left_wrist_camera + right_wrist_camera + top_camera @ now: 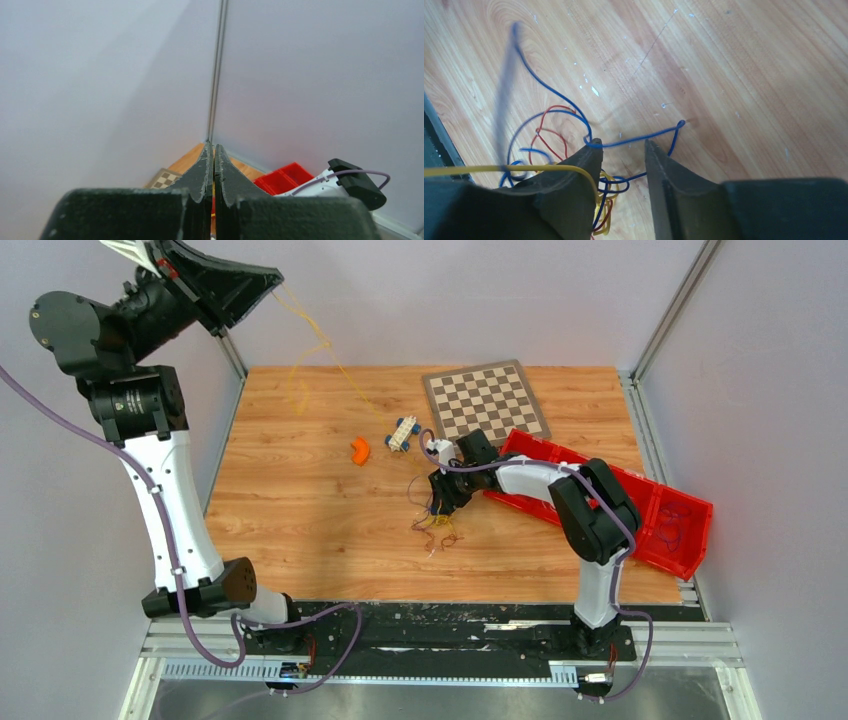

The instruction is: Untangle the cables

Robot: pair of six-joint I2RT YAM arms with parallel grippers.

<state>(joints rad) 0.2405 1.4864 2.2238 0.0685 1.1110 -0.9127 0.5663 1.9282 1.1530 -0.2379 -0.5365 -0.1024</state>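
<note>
**Though one yellow strand is drawn out, the knot is not yet undone**

Item: cables (437, 527), a small heap of hair-thin wires in blue, red and yellow. They lie on the wooden table (300, 530), a little right of its middle, directly under my right gripper (621, 144).

Jaws, left: my left gripper (275, 278) is raised high over the far left corner. It is pressed together on the yellow strand (320, 335), and a sliver of yellow shows in the seam in the left wrist view.

Jaws, right: spread, low over the heap, pinching nothing. A blue wire (639, 139) lies on the wood across the gap below the tips.

Progress, as I judge it: early to middling. One wire is lifted clear of the heap along most of its length. Its lower end runs back over my right gripper's left finger into yellow loops among the rest. Red and blue loops cross one another, and no wire lies apart as freed. Every wire is left to separate.

Axis and heading: the yellow strand's long axis slants from my left jaws, far and high, down toward the heap, near and right. The blue wire runs across my right jaws' gap, its kinked bend off to the right of that view. The heap itself has no single axis.
</note>
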